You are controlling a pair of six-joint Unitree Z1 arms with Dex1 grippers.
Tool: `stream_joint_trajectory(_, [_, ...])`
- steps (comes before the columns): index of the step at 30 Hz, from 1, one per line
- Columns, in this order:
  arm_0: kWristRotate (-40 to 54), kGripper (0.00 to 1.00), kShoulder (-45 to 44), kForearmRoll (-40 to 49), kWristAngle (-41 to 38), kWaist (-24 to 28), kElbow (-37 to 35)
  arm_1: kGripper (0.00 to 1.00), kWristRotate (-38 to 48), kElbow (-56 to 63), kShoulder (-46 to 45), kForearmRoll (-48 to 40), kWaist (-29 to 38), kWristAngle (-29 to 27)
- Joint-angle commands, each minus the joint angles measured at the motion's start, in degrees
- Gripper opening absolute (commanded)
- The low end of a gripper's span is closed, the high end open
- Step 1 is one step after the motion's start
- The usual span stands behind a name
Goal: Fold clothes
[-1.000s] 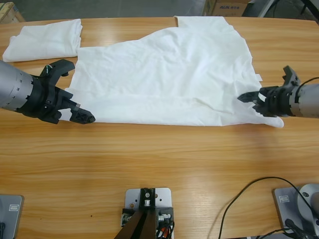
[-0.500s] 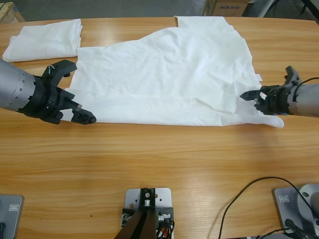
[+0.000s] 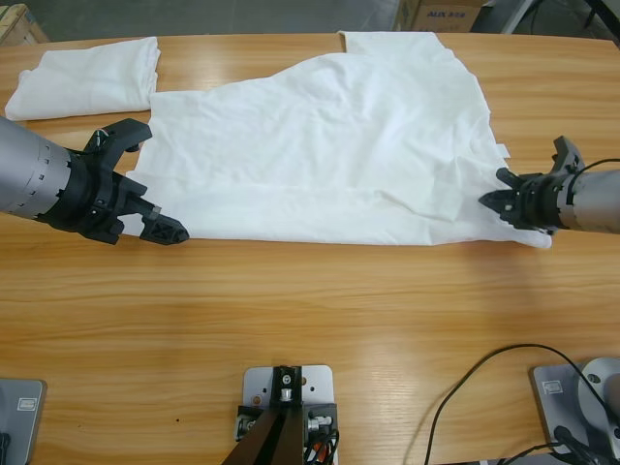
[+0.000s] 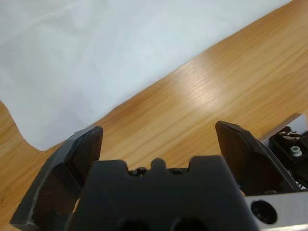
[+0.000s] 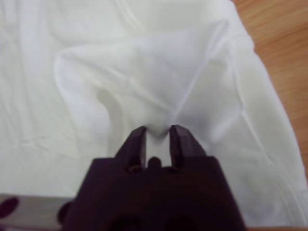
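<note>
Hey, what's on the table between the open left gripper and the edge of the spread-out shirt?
Nothing: the left wrist view shows only bare table between the left gripper and the shirt.

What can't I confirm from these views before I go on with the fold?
- Folded T-shirt: layers underneath hidden by its own top layer.
- Right gripper: how much cloth it pinches is hidden between the jaws.
</note>
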Motion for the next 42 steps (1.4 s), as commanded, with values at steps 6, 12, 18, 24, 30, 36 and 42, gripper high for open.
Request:
stream_joint_trajectory(6, [0.41,0.918,1.66,0.5,0.8,-0.94,1.13,0.0,-2.75,-1.52,-3.16,4.32,-0.75,-1.24])
stream_joint_trajectory(12, [0.41,0.918,2.11,0.36,0.8,-1.13,1.57,0.0,-3.33,-17.0,-14.32,34.69,-1.02,-0.52])
stream_joint_trajectory(18, [0.34,0.918,3.1,-0.25,0.8,-2.08,1.57,0.0,-3.33,-17.69,-13.55,41.46,-1.1,4.56])
stream_joint_trajectory(24, [0.41,0.918,2.27,-0.25,0.88,-2.08,1.57,0.0,-2.79,-22.01,-3.6,47.61,-1.21,7.95])
stream_joint_trajectory(30, [0.5,0.918,0.99,-0.16,0.88,-2.08,2.29,0.0,-2.91,-23.19,0.9,49.33,-10.25,3.96])
stream_joint_trajectory(36, [0.44,0.918,0.29,-0.16,0.88,-2.08,2.7,0.0,-4.67,-25.37,5.51,49.62,-19.98,2.77])
stream_joint_trajectory(42, [0.41,0.918,0.16,-0.15,0.88,-2.08,3.17,0.0,-4.65,-24.35,12.91,45.06,-18.54,2.17])
